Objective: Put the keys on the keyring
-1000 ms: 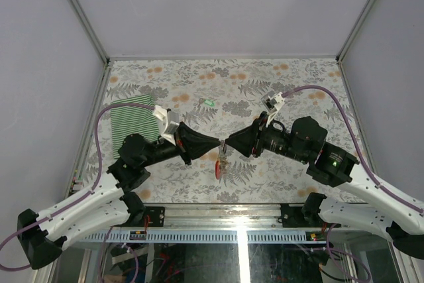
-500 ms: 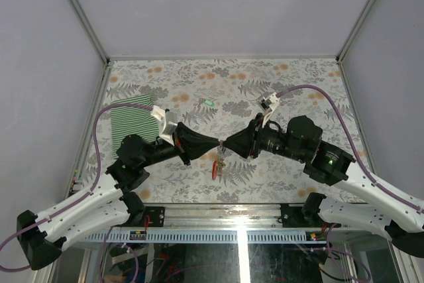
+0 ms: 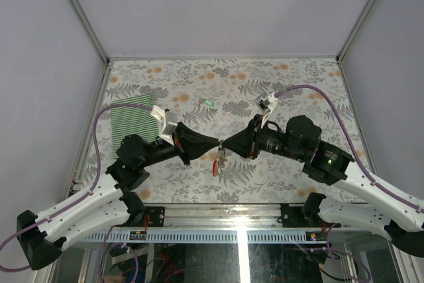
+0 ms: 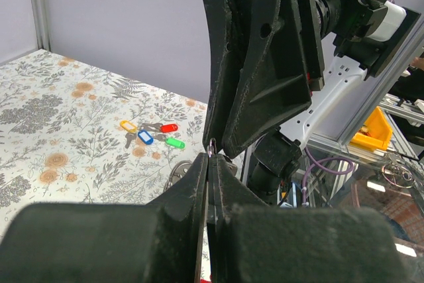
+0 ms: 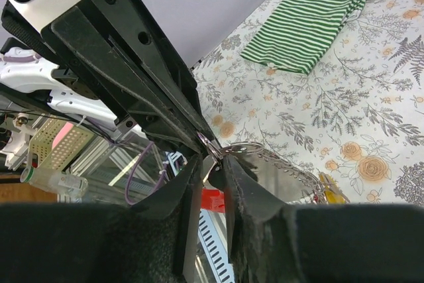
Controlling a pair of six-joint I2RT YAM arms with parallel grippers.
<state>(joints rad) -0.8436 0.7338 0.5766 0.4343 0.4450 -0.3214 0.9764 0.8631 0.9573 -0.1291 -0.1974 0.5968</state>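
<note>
Your left gripper [image 3: 218, 144], pressed together, pinches the small grey metal keyring with a red-headed key hanging from it aloft, presenting it to your narrowly parted right gripper [image 3: 226, 145]; whether that one grips is unclear.

The worktop [image 3: 298, 84] has a pale floral print of grey fern leaves and soft orange blossoms on off-white. The cloth [image 5: 311, 18] has fine green and white stripes. The keys [image 4: 151, 134] have plastic heads in yellow, blue, red and green. The keyring [image 3: 216, 166] is grey metal. The left end effector [image 4: 211, 164] and the right end effector [image 5: 213, 164] are matte black. The arms [image 3: 86, 207] are white with black joints, and their cables [image 3: 99, 144] are purple. The walls [image 3: 218, 4] are plain pale lilac-grey.
</note>
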